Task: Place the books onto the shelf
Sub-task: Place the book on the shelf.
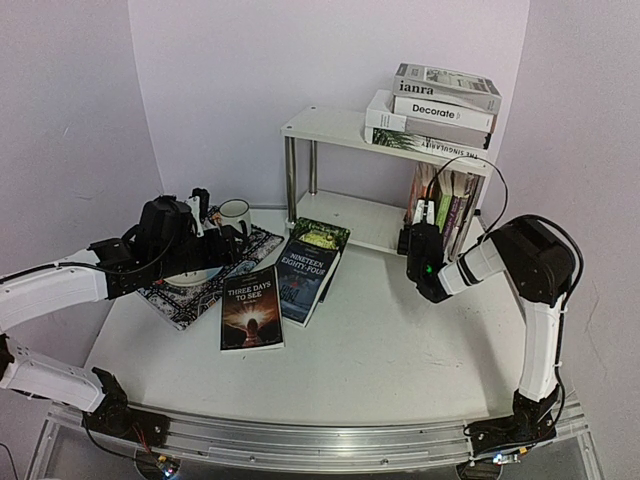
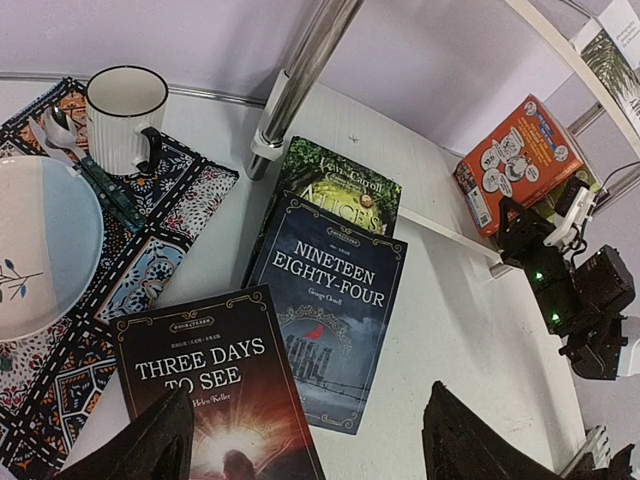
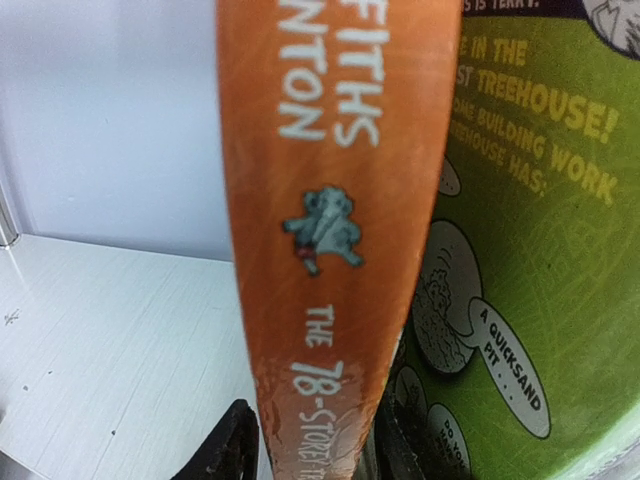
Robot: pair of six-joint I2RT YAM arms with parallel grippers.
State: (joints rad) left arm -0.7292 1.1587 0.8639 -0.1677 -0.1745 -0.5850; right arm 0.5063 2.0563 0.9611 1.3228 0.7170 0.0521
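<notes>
One orange book (image 3: 330,200) upright between fingers of right claw (image 3: 315,452); whether gripped, cannot tell.

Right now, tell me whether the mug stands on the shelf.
No, the mug stands on the patterned mat, left of the shelf.

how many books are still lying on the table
3: Three Days to See at the front, Nineteen Eighty-Four just right of it, and a green book partly under that one, toward the shelf. More could lie hidden beneath them.
</notes>
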